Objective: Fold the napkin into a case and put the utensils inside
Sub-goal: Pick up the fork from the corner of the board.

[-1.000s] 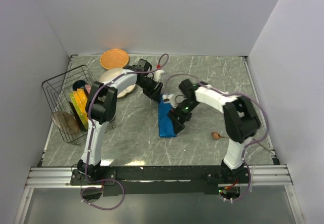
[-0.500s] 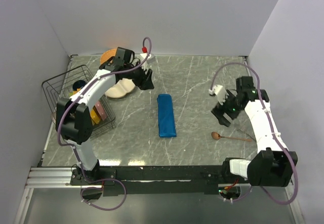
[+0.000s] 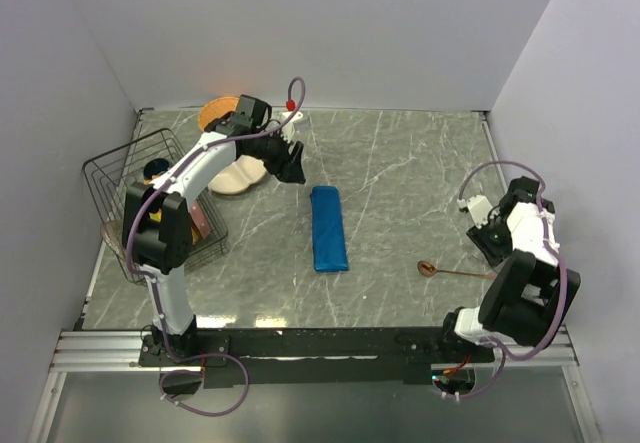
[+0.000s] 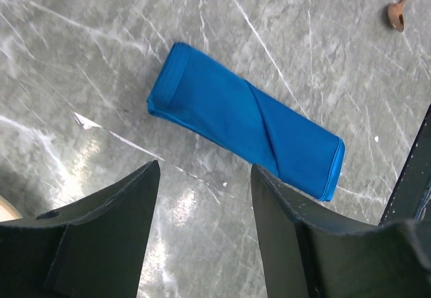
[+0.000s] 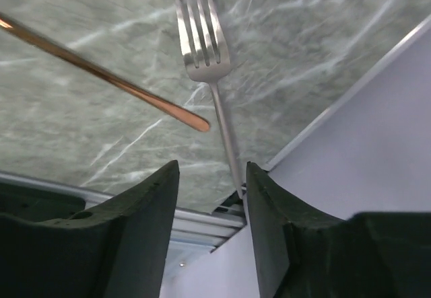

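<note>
Beyond right gripper (image 5: 211,177), fork (image 5: 202,52) tips in view

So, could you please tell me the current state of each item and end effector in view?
Bright blue cloth napkin: folded into a narrow rectangle, lying flat.
Copper-coloured metal spoon: lying flat, outside the napkin.
Silver metal fork: lying flat near the spoon's handle.
Left end effector: open, empty.
Right end effector: open, hovering above the fork's handle, not gripping.
Black wire basket: upright, partly filled.

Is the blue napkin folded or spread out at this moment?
Folded. The napkin lies as a narrow, long rectangle, and the left wrist view shows layered edges and a diagonal overlap across it.
</note>
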